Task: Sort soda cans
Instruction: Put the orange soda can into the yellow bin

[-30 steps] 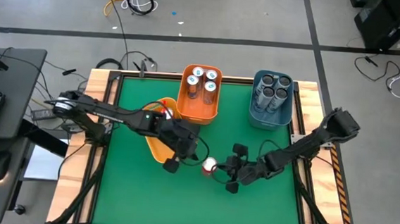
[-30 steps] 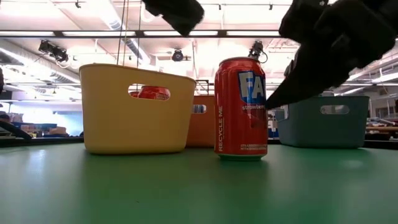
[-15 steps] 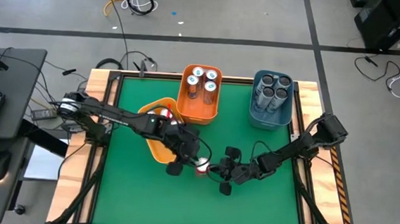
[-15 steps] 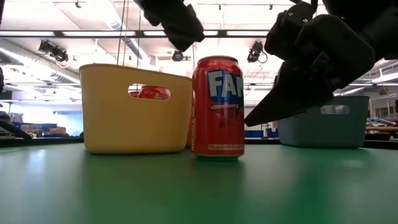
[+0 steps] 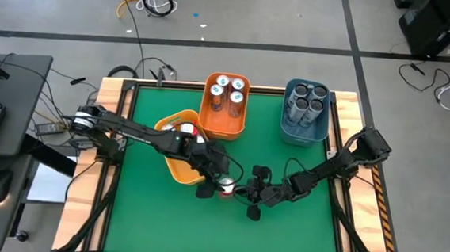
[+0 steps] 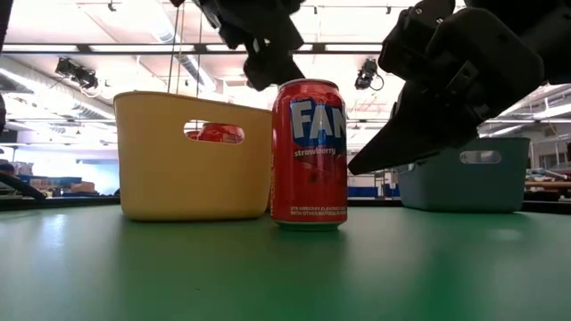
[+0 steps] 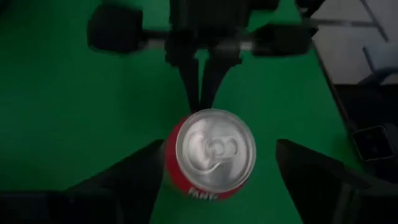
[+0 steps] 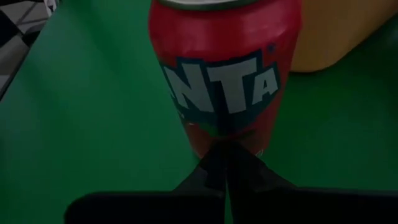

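A red soda can (image 6: 309, 152) stands upright on the green table just right of the yellow bin (image 6: 192, 156). My left gripper (image 5: 215, 181) hangs open over it, pointing down. Its fingers (image 7: 134, 177) stand on either side of the can's silver top (image 7: 215, 147) without touching it. My right gripper (image 5: 242, 192) is shut, and its tips are against the can's right side. Another red can (image 5: 183, 128) sits inside the yellow bin. My right gripper pushes with its shut fingertips (image 8: 227, 152) on the lower part of the can's side wall (image 8: 217, 127) that faces the table's right edge. The fingers slant down from the table's right. The can stands upright on its base.
At the far edge stand an orange bin (image 5: 224, 110) with white cans and a blue bin (image 5: 305, 116) with dark grey cans. The yellow bin's wall is close on the can's left. Open green table (image 5: 162, 225) lies toward the near edge.
My right gripper has moved toward the table's left with shut fingers and slid the upright red can toward the yellow bin. My left gripper has come down over the can and opened.
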Robot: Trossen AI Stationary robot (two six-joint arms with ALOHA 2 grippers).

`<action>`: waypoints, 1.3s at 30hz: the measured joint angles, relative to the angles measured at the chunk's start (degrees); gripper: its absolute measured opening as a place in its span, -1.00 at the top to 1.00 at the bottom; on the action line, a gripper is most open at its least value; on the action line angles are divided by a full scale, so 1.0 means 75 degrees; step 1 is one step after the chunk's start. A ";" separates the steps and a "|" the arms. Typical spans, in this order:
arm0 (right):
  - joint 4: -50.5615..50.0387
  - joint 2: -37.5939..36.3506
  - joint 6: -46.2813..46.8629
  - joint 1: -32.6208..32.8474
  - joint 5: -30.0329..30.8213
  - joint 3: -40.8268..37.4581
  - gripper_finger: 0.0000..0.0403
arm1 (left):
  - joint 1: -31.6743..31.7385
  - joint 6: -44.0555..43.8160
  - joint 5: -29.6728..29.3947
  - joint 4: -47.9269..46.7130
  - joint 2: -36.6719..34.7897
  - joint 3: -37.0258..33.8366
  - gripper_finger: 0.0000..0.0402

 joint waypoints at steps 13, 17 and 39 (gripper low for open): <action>-0.0042 0.0000 -0.0002 0.0000 -0.0016 0.0000 1.00 | -0.0338 0.0283 -0.0238 -0.0644 0.1075 0.0898 -0.79; -0.0052 -0.0003 -0.0002 0.0000 -0.0016 0.0000 1.00 | -0.0392 0.0282 -0.0367 -0.0718 0.1207 0.0889 -0.79; -0.0106 -0.0012 0.0022 0.0015 -0.0008 0.0000 1.00 | -0.0489 0.0832 -0.0713 -0.1347 0.1458 0.1513 -0.46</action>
